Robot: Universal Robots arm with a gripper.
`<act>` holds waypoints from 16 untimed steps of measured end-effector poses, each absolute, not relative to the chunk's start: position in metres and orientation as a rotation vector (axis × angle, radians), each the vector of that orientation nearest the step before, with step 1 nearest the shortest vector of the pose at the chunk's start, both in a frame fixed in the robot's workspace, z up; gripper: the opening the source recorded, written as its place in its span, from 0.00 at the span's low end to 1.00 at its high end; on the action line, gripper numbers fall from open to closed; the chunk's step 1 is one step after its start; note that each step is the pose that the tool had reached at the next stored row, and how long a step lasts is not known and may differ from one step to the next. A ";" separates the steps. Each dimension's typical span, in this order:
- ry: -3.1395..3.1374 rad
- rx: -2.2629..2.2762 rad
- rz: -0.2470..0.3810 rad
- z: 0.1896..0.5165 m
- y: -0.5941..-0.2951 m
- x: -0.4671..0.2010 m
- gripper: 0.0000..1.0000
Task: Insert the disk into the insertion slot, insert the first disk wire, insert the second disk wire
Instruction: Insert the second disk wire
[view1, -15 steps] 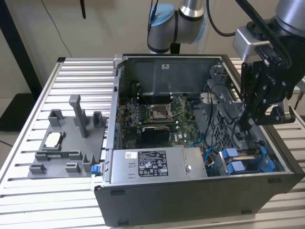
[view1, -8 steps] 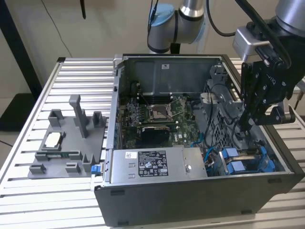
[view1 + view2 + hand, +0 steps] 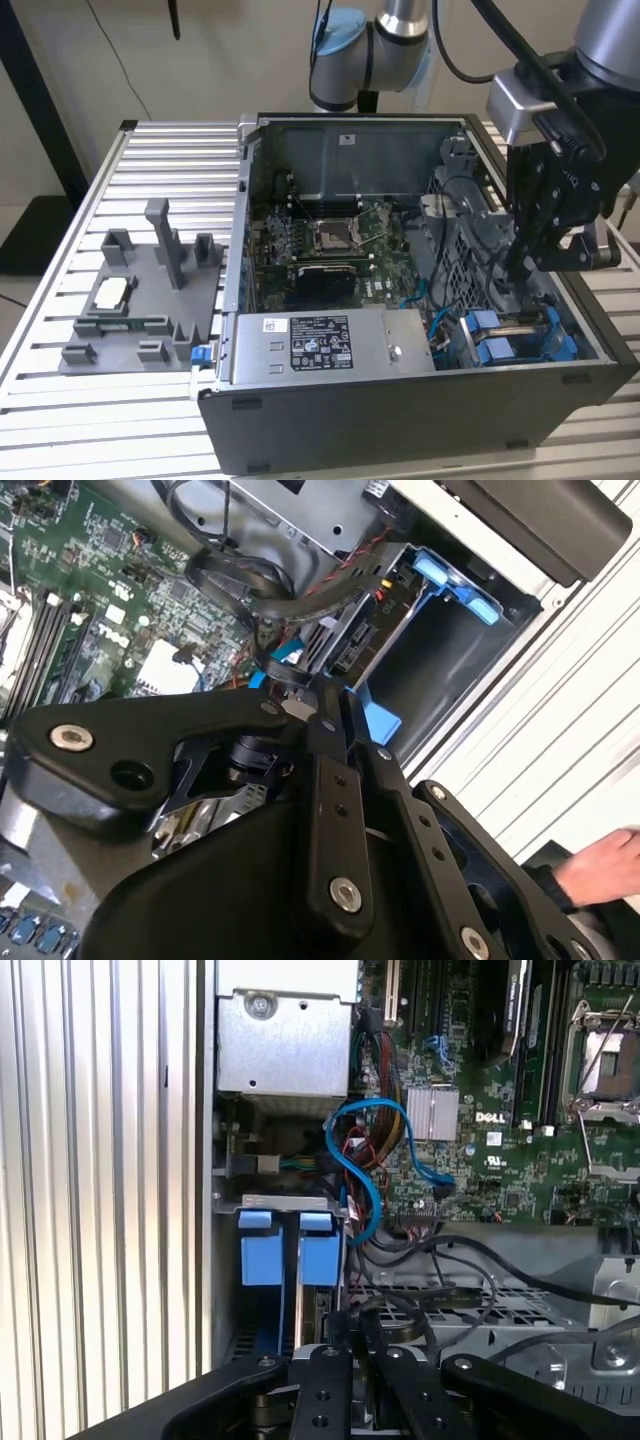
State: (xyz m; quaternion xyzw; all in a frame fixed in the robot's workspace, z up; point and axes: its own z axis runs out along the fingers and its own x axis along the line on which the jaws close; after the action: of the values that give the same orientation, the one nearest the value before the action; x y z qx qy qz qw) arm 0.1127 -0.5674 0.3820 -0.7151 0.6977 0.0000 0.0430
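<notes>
Exterior view: gripper (image 3: 527, 262) is hanging at the right of the frame, reaching down inside the open computer case (image 3: 420, 400), just above the insertion slot (image 3: 520, 335) with its blue rails at lower right. Fingers are looking pressed together in both wrist views; whether they're pinching a wire or connector, I can't tell, since the tips are buried among cables. Nothing large is in them.

In the second wrist view the gripper (image 3: 318, 702) is pointing at the mouth of the insertion slot (image 3: 440, 630), upper centre, right where a bundle of black cables (image 3: 250, 590) is running in. My read: the arm is working the wire end of the bay, not carrying the disk. Whether the disk is already seated I can't tell.

In the first wrist view the blue rail tabs (image 3: 290, 1250) are sitting left of centre, with a blue data cable (image 3: 365, 1175) looping just beside them toward the motherboard (image 3: 500, 1090). It's probably routed that way to reach the bay's back.

A person's hand (image 3: 600, 865) is showing at the lower right of the second wrist view, outside the case.

Grey plastic tray (image 3: 140, 300) is sitting on the slatted table (image 3: 60, 400) at the exterior view's left, well apart from the work.
</notes>
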 end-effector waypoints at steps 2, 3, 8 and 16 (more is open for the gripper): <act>2.131 -2.185 -0.005 0.379 -0.570 0.112 0.16; 2.130 -2.183 -0.007 0.377 -0.571 0.112 0.16; 2.124 -2.178 -0.020 0.368 -0.573 0.112 0.16; 2.110 -2.166 -0.048 0.357 -0.575 0.112 0.16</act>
State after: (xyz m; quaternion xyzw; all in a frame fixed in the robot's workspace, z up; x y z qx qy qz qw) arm 0.1120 -0.5749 0.3569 -0.7149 0.6965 -0.0160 0.0589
